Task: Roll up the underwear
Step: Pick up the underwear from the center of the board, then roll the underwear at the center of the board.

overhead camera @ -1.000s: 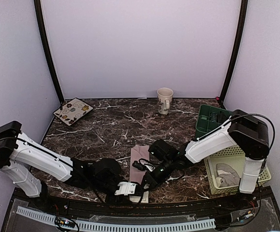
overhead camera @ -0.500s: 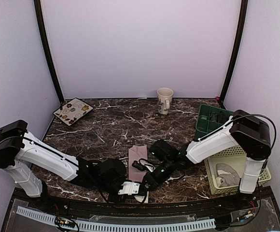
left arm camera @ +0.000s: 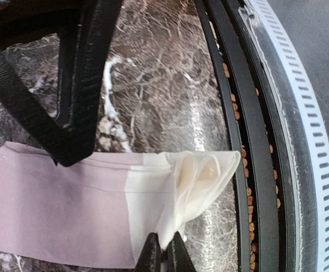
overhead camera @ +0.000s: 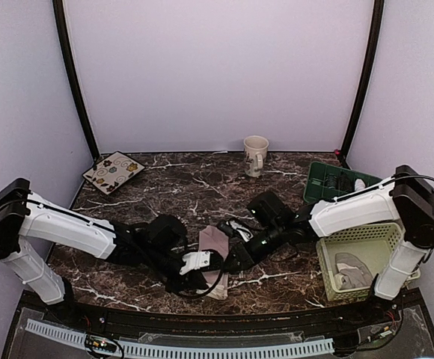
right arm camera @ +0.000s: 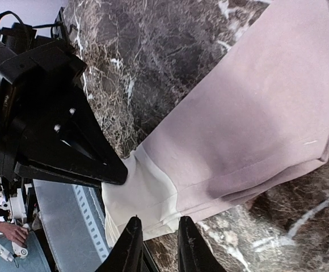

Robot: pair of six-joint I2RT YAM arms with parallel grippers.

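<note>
My left tool pinches the pink underwear by its cream end — near the worktop edge. My right tool: slightly parted, alongside.

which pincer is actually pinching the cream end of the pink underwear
The left pincer: its fingers are shut tight on the cream corner of the dusty pink cloth underwear. The right pincer has its fingers apart at that end.

The underwear is dusty pink with a cream panel. The table is dark brown marble, veined white. The mug is beige with small dark marks, and the plate is cream with dark swirls and flowers. The crate is dark green, the basket pale yellow-green.
</note>
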